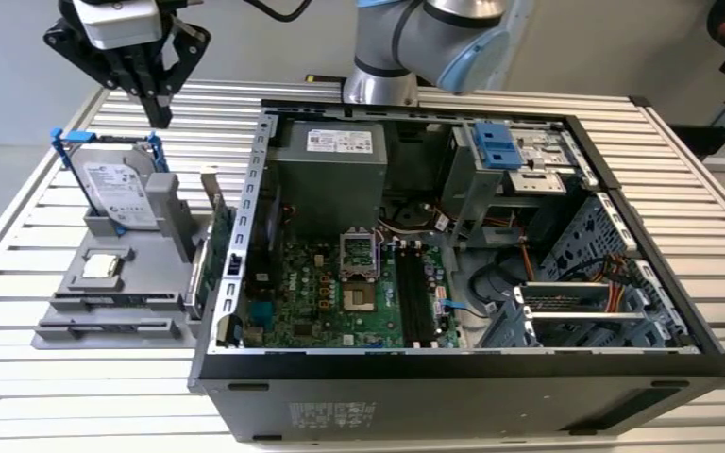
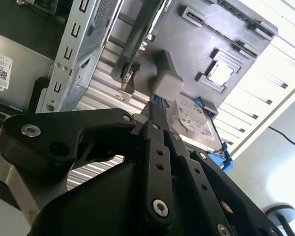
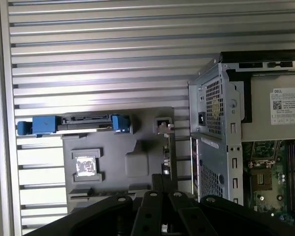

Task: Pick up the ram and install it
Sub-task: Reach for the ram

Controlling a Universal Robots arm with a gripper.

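Two fingers of my gripper (image 1: 159, 115) are pressing together on nothing, and I am hovering high over the table. Just beneath me the hard drive (image 1: 121, 189) is standing upright in the grey holder (image 1: 110, 328). Beyond it, well apart from me, the ram (image 1: 117, 301) appears to be lying in a low slot of that holder.

Risks I am weighing:
- Descending shut, I would be striking the board's edge rather than straddling it.
- Drifting sideways, I would be clipping the drive's blue frame or seizing the expansion card (image 1: 220, 247).
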